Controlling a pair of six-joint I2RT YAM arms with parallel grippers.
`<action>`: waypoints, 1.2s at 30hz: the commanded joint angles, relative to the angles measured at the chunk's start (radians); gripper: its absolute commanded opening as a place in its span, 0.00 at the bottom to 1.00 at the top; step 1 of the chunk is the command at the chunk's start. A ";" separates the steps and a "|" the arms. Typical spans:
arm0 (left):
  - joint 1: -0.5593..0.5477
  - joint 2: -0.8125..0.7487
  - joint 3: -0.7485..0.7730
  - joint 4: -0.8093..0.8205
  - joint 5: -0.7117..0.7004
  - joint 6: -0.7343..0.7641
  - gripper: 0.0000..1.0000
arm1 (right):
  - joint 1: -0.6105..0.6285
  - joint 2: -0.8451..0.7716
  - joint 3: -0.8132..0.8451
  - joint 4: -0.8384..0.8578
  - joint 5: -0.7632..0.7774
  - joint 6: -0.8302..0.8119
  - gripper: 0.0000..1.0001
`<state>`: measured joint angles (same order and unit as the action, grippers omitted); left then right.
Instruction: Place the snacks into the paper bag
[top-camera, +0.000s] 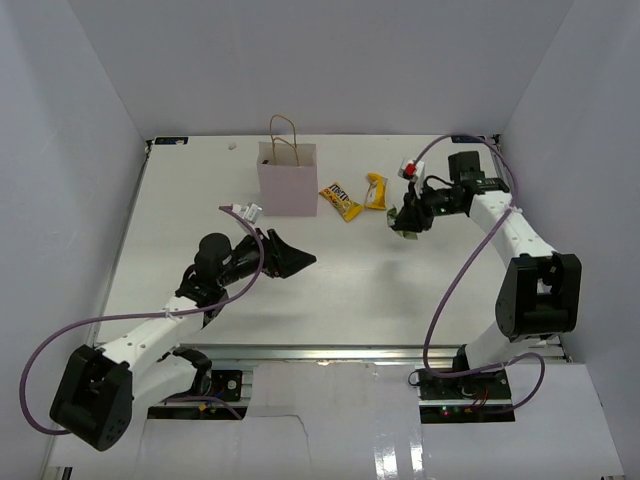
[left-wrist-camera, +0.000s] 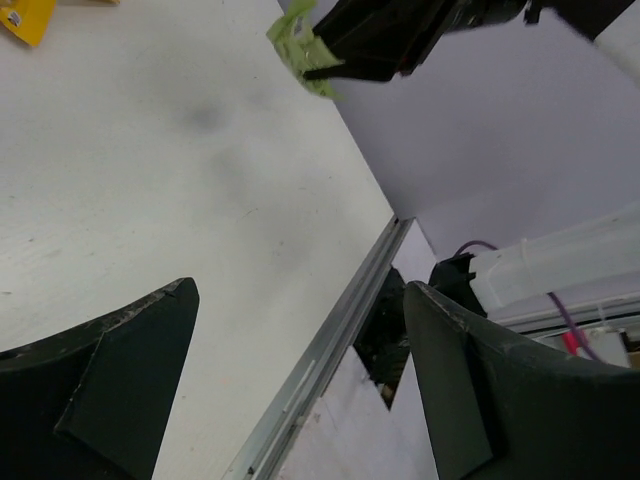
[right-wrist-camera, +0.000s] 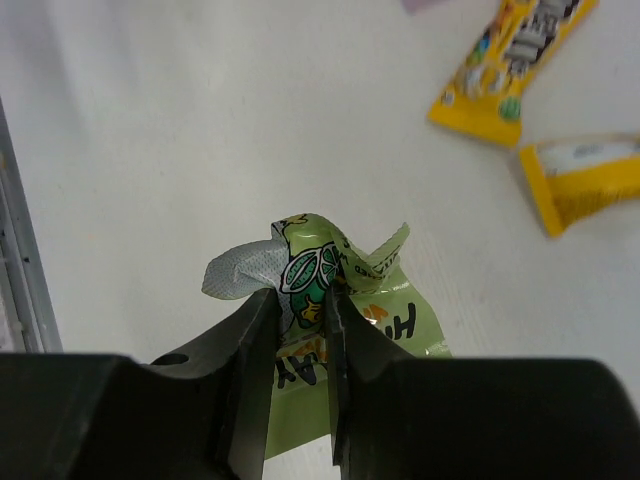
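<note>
The pale pink paper bag (top-camera: 288, 179) stands upright at the back of the table. Two yellow packets (top-camera: 340, 200) (top-camera: 376, 189) lie to its right; they also show in the right wrist view (right-wrist-camera: 510, 60) (right-wrist-camera: 580, 180). My right gripper (top-camera: 407, 221) is shut on the crinkly green packet (right-wrist-camera: 330, 270), held well above the table right of the yellow packets; it also shows in the left wrist view (left-wrist-camera: 300, 50). My left gripper (top-camera: 295, 260) is open and empty, in front of the bag. The purple and yellow-orange packets are out of view.
A small white item (top-camera: 245, 211) lies left of the bag. The table's metal front rail (left-wrist-camera: 330, 340) runs along the near edge. White walls close in the left, back and right sides.
</note>
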<state>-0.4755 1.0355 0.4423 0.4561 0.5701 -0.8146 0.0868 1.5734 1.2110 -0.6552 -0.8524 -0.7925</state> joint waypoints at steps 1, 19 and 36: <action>-0.005 -0.070 0.042 -0.118 -0.015 0.176 0.95 | 0.103 0.022 0.189 0.026 -0.113 0.122 0.12; -0.006 -0.448 0.144 -0.616 -0.345 0.586 0.97 | 0.373 0.510 0.843 0.643 0.065 0.759 0.12; -0.006 -0.526 0.154 -0.666 -0.355 0.618 0.98 | 0.403 0.628 0.903 0.819 0.116 0.984 0.16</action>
<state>-0.4786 0.5087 0.5846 -0.2089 0.2184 -0.2062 0.4885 2.1853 2.0838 0.0776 -0.7406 0.1356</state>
